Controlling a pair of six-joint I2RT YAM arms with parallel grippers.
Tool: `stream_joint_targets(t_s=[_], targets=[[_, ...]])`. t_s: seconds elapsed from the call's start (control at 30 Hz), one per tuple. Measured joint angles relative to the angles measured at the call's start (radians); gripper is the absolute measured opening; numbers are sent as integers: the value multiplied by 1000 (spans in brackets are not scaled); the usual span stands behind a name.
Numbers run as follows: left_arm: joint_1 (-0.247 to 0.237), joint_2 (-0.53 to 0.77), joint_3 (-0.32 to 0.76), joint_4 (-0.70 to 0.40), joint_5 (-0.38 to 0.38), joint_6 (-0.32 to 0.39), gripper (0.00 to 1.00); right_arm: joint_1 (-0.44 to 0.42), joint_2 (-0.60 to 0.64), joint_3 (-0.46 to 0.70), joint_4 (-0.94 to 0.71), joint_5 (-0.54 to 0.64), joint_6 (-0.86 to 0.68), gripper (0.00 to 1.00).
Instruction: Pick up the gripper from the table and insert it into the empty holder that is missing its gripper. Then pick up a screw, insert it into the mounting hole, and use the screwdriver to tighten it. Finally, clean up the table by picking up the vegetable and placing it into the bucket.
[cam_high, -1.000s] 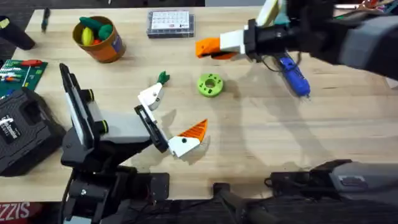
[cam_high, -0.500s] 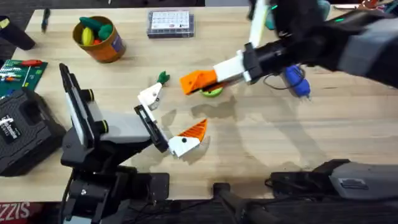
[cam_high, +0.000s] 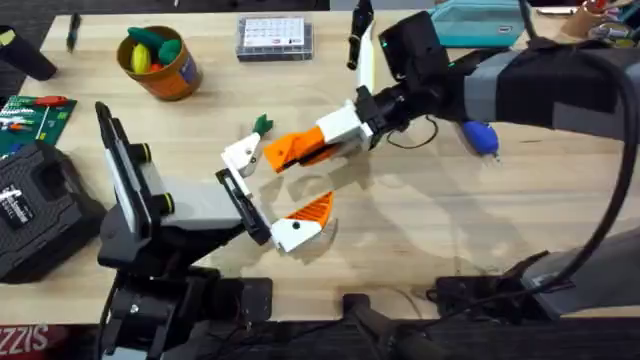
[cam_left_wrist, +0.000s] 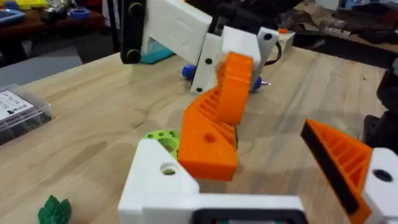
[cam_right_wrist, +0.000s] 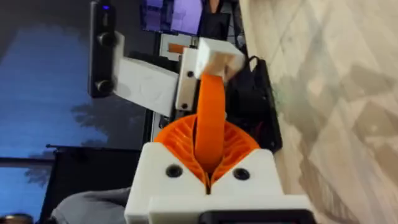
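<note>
Wooden worktop (cam_high: 520, 220), right end effector (cam_high: 300, 148) reaching across the middle, pads pinching the gripper (cam_left_wrist: 211, 130) just beside the empty holder (cam_high: 243, 155), left end effector (cam_high: 268, 195) spread, bucket (cam_high: 165, 65) at far left.

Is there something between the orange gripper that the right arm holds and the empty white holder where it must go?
Nothing visible. The gripper, clamped in the right gripper, hangs right beside the empty holder. The green vegetable lies off to one side of it.
</note>
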Motion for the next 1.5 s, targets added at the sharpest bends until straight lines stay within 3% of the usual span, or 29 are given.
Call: stream_joint_targets(t_s=[0.2,0.4,0.83,1.13,1.5], targets=[[0,0,0,1,-10,0,987,40,0,-2,162,-20,129,18],[0,0,0,1,-18,0,987,43,8,-2,193,-24,228,19],[0,0,0,3,-32,0,986,44,77,-3,207,-30,288,18],[2,0,0,5,-44,8,986,46,79,-1,414,-43,414,18],[4,0,0,5,-64,11,987,57,85,-1,451,-22,470,20]])
